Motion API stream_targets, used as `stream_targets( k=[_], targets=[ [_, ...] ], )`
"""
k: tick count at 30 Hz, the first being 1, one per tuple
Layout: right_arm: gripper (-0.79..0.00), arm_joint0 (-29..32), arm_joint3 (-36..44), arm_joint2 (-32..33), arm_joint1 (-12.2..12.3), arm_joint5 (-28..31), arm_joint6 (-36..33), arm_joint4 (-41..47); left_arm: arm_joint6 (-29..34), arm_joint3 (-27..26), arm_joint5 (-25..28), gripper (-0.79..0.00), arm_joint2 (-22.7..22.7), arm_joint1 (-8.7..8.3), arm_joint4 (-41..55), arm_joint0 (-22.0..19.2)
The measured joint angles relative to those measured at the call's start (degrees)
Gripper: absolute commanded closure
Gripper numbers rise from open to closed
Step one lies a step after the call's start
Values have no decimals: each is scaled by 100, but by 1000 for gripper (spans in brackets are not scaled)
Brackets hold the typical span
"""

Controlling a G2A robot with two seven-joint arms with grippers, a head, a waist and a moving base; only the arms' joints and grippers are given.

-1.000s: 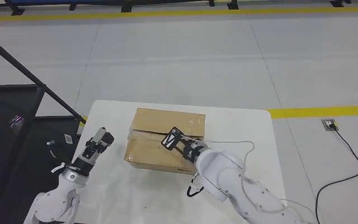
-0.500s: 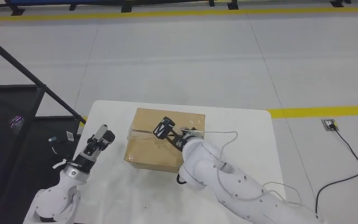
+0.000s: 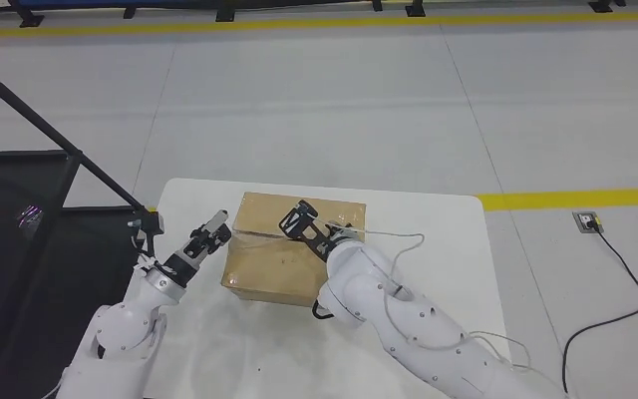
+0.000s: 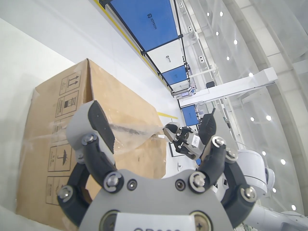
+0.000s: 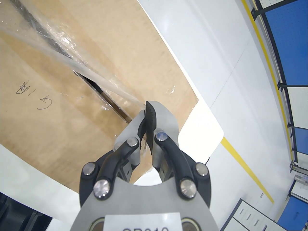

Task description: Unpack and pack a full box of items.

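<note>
Table holds the box; right gripper, jaws pinching tape at its 3 o'clock, seems mid-unsealing. Left gripper, jaws spread, hovers at 9 o'clock; next, strip tape clear.

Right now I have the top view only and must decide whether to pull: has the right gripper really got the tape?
Observer: Yes. In its wrist view the right gripper is shut on the clear tape, which stretches up from the box.
Operator: Is the seam open?
Observer: A dark gap shows between the flaps under the lifted tape.
Operator: And the left gripper?
Observer: The left gripper is open and empty, near the box's printed end.
</note>
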State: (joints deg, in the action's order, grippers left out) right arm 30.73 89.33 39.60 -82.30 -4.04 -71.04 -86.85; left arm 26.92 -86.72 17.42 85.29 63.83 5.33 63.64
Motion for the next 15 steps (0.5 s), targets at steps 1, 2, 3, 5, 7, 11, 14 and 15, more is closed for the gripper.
stream_targets(
  k=[1,2,3,5,7,11,14,15],
  targets=[
    [0,32,9,25,-3,4,7,-27,11,26,-1,-785,-38,4,-16,-31],
    [0,71,20,53,-9,2,18,-68,20,58,-2,-785,-83,10,-36,-70],
    [0,99,26,70,-14,1,25,-100,22,82,-1,-785,-116,15,-52,-98],
    [0,158,33,108,-29,7,41,-149,23,148,-6,-785,-191,26,-88,-162],
    [0,198,31,140,-43,23,52,-187,26,208,-21,-785,-255,35,-117,-219],
    [0,272,21,225,-76,87,83,-227,26,343,-27,-785,-382,55,-188,-328],
    [-46,312,19,283,-101,146,96,-237,20,412,-25,-785,-438,65,-210,-379],
    [-163,323,18,297,-109,162,100,-246,20,428,-23,-785,-449,68,-213,-393]
  ],
)
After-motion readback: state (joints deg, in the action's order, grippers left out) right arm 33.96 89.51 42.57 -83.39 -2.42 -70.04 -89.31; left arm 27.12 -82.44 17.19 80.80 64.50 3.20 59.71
